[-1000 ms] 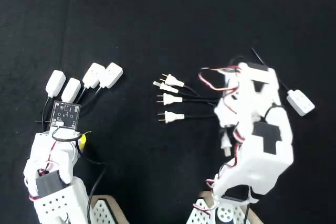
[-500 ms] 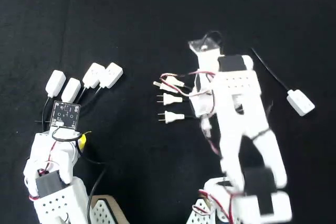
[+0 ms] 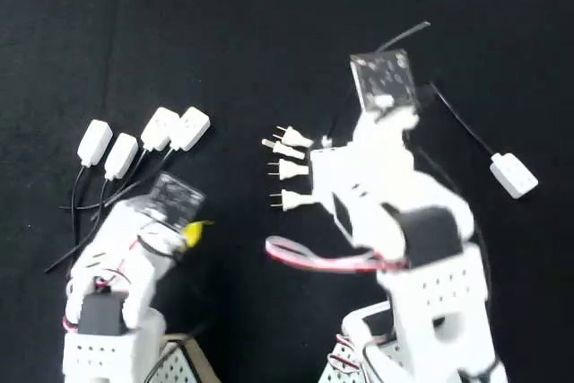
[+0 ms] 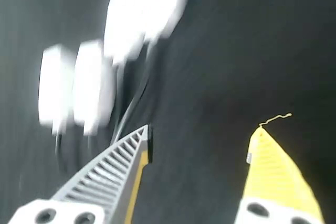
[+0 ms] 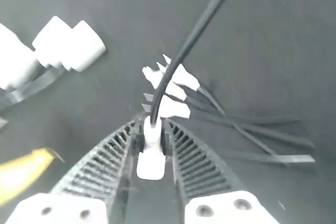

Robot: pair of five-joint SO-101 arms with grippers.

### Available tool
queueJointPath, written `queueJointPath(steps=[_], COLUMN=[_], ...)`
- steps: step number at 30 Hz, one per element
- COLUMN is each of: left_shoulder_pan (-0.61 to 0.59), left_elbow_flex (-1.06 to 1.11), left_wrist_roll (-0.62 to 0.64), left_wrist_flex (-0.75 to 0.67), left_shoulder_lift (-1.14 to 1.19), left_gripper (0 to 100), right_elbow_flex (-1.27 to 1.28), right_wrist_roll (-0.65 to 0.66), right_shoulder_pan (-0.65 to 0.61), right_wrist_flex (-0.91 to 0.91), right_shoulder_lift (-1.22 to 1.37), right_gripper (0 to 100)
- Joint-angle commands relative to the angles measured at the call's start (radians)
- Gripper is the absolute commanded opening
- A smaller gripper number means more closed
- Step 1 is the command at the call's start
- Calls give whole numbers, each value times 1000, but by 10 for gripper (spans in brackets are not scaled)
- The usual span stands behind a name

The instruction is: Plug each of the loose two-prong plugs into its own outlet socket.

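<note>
Step in hand, as judged: carrying one plug toward a socket.

Right gripper point(image 5: 153, 125): narrowed onto a white plug point(image 5: 150, 163), clamped between both fingers. Its black cord point(image 5: 199, 22) leaves the tip end and runs away ahead of the gripper. The prongs cannot be seen, so which way the plug faces cannot be told.

Loose plugs point(image 5: 168, 85): lying just ahead of the right fingertips on the black table point(image 3: 269, 51), prongs pointing away from their cords. None is seated.

Four sockets point(image 5: 79, 43): grouped farther ahead and off to one side of the right gripper, all unfilled. A lone socket point(image 3: 513, 175) lies well apart on the opposite side.

Left gripper point(image 4: 203, 128): spread wide, nothing held. The same four sockets point(image 4: 94, 85) lie ahead of its grey finger.

Next move, as judged: a socket is to be steadied by the left gripper. The held plug must then be turned prongs-first and lined up with the slots before being pushed in. The trailing cord may drag the loose plugs.
</note>
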Motion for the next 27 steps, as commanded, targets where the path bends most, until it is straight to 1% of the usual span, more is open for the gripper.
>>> queueJointPath(steps=[1, 4, 7, 9, 10, 12, 15, 19, 25, 27], left_shoulder_pan=[325, 384, 412, 440, 456, 507, 564, 564, 562, 544], left_elbow_flex=[-157, -114, 19, 131, 134, 114, 134, 137, 137, 136], left_wrist_roll=[123, 233, 356, 405, 427, 456, 456, 427, 304, 265], left_wrist_flex=[-150, -377, -654, -853, -890, -878, -872, -845, -704, -669], left_shoulder_lift=[-2, 0, 0, 2, 12, 31, 51, 84, 117, 109], left_gripper=[299, 299, 299, 300, 300, 300, 300, 300, 300, 300], right_elbow_flex=[162, 266, 351, 410, 444, 501, 552, 555, 555, 555], right_wrist_roll=[-126, -173, -183, -183, -183, -183, -183, -201, -204, -204], right_shoulder_pan=[-18, -32, -74, -106, -118, -127, -126, -130, -127, -126], right_wrist_flex=[-190, -221, -212, -209, -215, -252, -315, -325, -324, -322], right_shoulder_lift=[-205, -357, -518, -605, -642, -694, -725, -725, -730, -730], right_gripper=[11, 11, 11, 11, 11, 11, 11, 11, 11, 11])
